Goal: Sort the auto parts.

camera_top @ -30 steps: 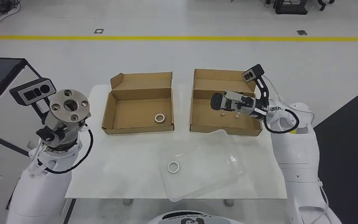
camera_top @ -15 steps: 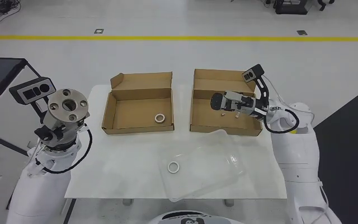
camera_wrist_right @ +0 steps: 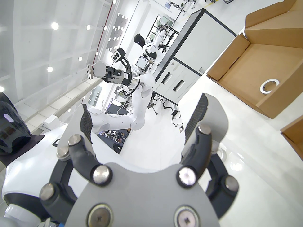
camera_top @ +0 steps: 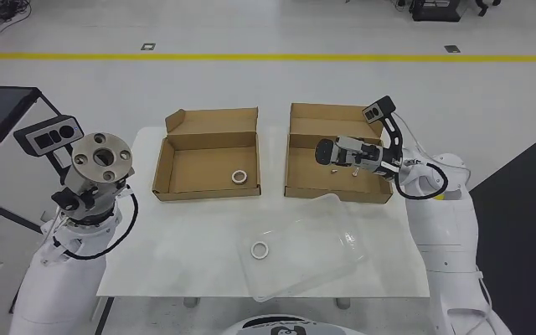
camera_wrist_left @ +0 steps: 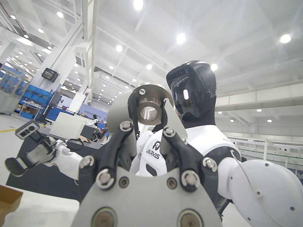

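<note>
Left gripper [camera_wrist_left: 148, 101] is raised at the left edge of the top view, well clear of the table [camera_top: 167, 243]. Its jaws are clamped on a flanged metal hub [camera_top: 103, 159], flange face turned up toward the camera. In the left wrist view the pads [camera_wrist_left: 131, 109] pinch the hub's sleeve from both sides, and the bore shows between them. I read this step as a carry: the part is picked but not yet boxed.

At the right of the top view, the right gripper [camera_top: 322, 152] hovers above the right box [camera_top: 335, 195], near a few small pale bits [camera_top: 337, 172] on its floor. Its jaws stand wide apart, with nothing between them and nothing touched.

The left box [camera_top: 159, 167], upper centre-left, holds one white ring [camera_top: 239, 177] near its lower right corner. A second ring [camera_top: 260, 249] lies in the clear tray [camera_top: 310, 251] at lower centre.

The next move, as I judge it, is for the left arm to swing the hub over the box that suits it. Then it lowers inside the walls and lets go. The part looks heavy, so a low release seems wise. Which box is the right one, I cannot tell.
</note>
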Motion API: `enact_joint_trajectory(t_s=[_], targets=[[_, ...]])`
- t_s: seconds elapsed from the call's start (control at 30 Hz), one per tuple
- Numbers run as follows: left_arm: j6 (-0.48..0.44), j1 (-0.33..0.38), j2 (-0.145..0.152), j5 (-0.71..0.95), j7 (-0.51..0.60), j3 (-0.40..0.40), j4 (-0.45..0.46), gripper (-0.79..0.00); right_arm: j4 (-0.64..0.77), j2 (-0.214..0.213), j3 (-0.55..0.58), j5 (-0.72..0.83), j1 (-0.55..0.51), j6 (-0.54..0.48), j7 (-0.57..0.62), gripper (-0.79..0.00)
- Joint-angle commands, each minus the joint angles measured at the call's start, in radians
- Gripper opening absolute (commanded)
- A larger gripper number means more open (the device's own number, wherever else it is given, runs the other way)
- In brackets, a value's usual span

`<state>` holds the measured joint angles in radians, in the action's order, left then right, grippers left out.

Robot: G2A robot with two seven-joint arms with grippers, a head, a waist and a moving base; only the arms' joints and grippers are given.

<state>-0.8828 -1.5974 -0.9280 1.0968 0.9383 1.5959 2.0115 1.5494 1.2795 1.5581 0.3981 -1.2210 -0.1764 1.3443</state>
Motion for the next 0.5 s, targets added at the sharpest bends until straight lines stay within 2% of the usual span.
enact_joint_trajectory(t_s=[0.0, 0.33, 0.47], targets=[[0.000, 0.000, 0.000, 0.000, 0.000, 0.000, 0.000, -0.785, 0.000, 0.000, 0.000, 0.000, 0.000, 0.000, 0.000, 0.000], [0.000, 0.000, 0.000, 0.000, 0.000, 0.000, 0.000, -0.785, 0.000, 0.000, 0.000, 0.000, 0.000, 0.000, 0.000, 0.000], [0.028, 0.008, -0.004, -0.103, -0.047, 0.018, 0.000, -0.785, 0.000, 0.000, 0.000, 0.000, 0.000, 0.000, 0.000, 0.000]])
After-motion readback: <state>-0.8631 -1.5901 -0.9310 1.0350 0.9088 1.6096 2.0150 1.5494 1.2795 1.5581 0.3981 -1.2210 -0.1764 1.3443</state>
